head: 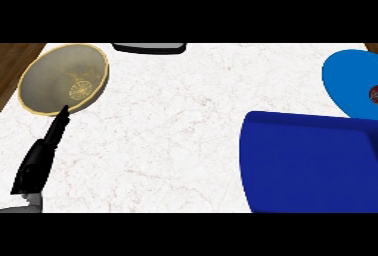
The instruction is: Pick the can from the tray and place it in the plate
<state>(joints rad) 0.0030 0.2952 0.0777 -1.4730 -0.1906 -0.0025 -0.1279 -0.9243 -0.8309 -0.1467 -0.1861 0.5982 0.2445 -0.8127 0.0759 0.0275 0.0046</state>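
A dark blue tray (310,165) fills the lower right of the head view, and I see nothing lying in it. Behind it, at the right edge, lies a light blue plate (347,80). A small dark red thing (373,94), possibly the can, shows on that plate and is cut off by the view's edge. My left hand (37,160) is at the far left with its fingers straight, pointing up at the rim of a beige and gold plate (63,77). It holds nothing. My right hand does not show.
White marble counter (170,140) runs between the beige plate and the tray. A dark grey object (148,47) sits at the counter's far edge. Brown wood (11,65) shows beyond the counter's left edge.
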